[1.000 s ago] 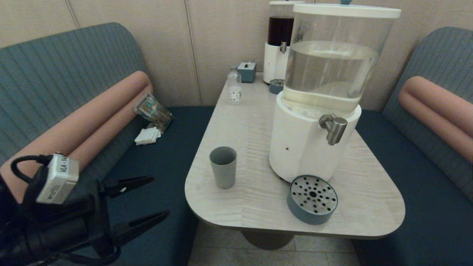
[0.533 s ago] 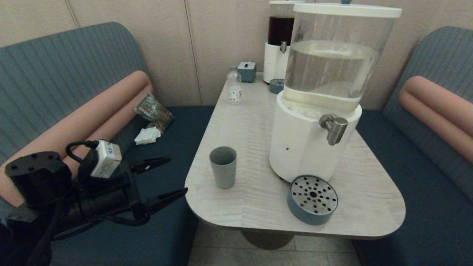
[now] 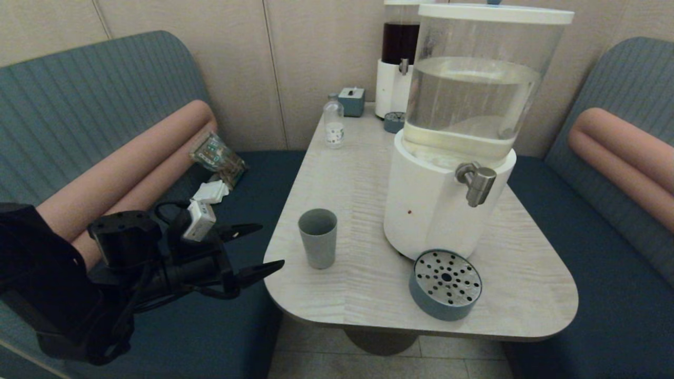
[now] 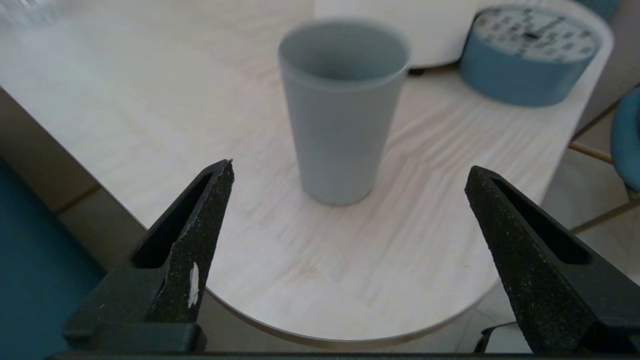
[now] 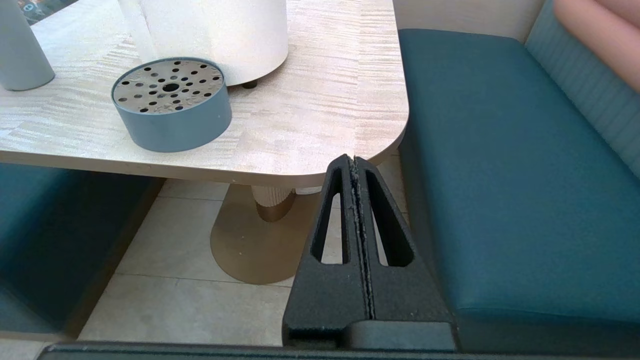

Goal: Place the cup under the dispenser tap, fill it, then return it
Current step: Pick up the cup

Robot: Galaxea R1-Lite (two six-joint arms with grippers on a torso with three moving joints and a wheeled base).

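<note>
The grey-green cup (image 3: 318, 237) stands upright and empty on the pale wooden table (image 3: 363, 295), left of the big white-based dispenser (image 3: 447, 200). Its brushed-steel tap (image 3: 476, 183) juts out over a round blue drip tray (image 3: 445, 284). My left gripper (image 3: 271, 247) hovers at the table's left edge, open wide, its jaws pointing at the cup (image 4: 342, 107) and a short way short of it. Nothing is between the fingers. My right gripper (image 5: 354, 160) is shut and empty, low beside the table's near right corner, out of the head view.
A dark-liquid dispenser (image 3: 400, 58), a small clear bottle (image 3: 334, 122), a teal box (image 3: 351, 101) and a second small drip tray (image 3: 393, 122) stand at the table's far end. Benches flank the table; a packet (image 3: 217, 156) and napkins (image 3: 210, 192) lie on the left seat.
My left arm has swung forward and to the right, from over the left seat down to the table's left edge, jaws open throughout. The cup has not moved.
</note>
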